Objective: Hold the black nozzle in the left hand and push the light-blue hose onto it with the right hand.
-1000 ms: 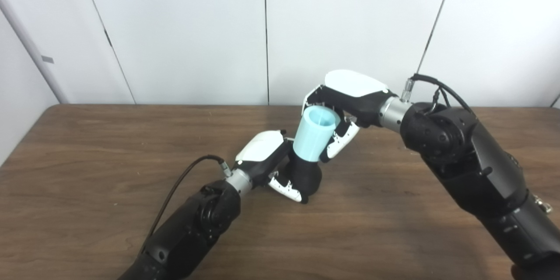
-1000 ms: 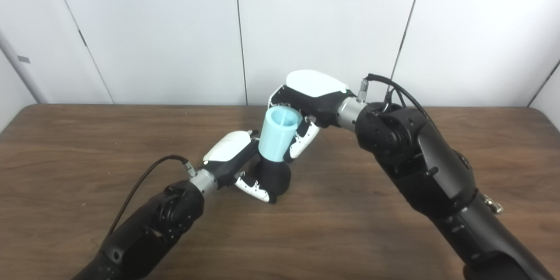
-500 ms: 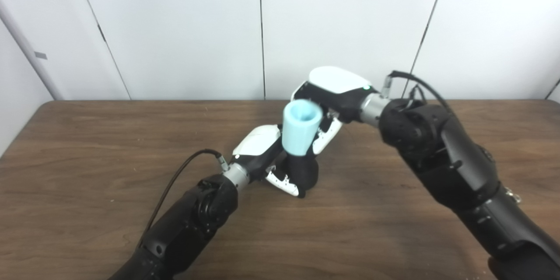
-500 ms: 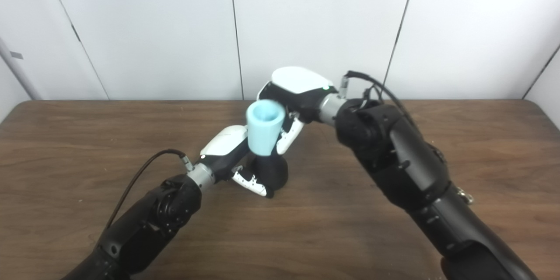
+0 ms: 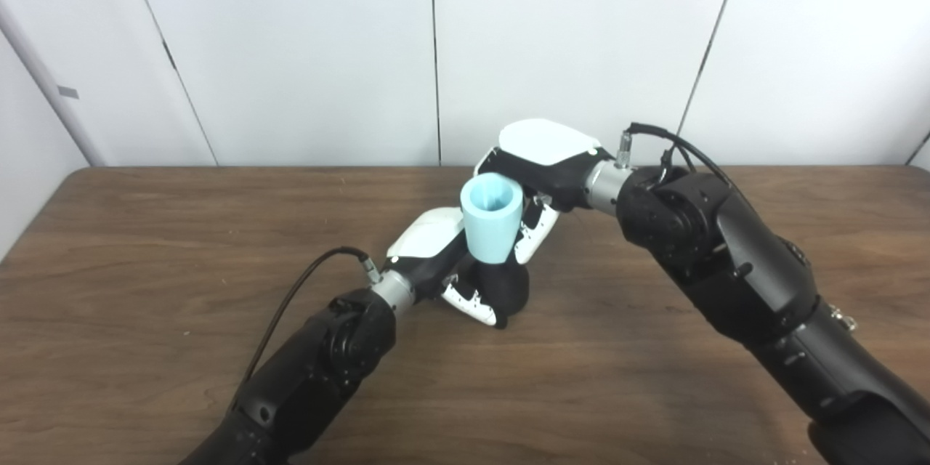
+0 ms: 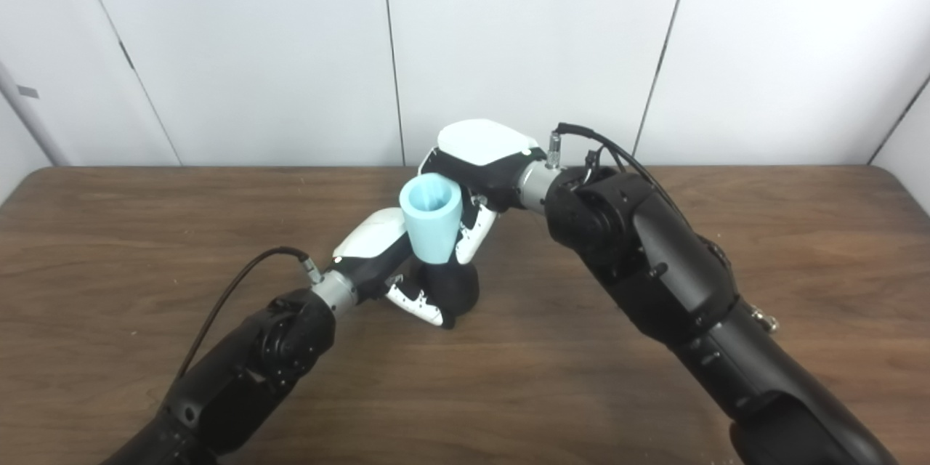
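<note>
The left hand [image 5: 442, 261] lay low over the middle of the table [image 5: 145, 247], its fingers wrapped around the black nozzle [image 5: 503, 289], whose wide base sat close to the wood, though I could not tell whether it touched. The nozzle stood upright just to the right of that hand's white back, with the white fingertips [image 5: 476, 307] curled under its near side.

Straight above it, the light-blue hose [image 5: 492, 219] stood nearly upright, its open mouth facing up and slightly toward me, its narrower lower end seated on the top of the nozzle. The right hand [image 5: 541, 167] came in from the right and above, closed around the far side of the hose, with its white fingers [image 5: 532, 232] running down the hose's right flank. The two hands were very near each other, one below the other.

The table was dark brown wood grain, its far edge meeting a wall of plain white panels [image 5: 581, 43] split by thin dark seams. A black cable [image 5: 290, 305] looped from the left wrist.
</note>
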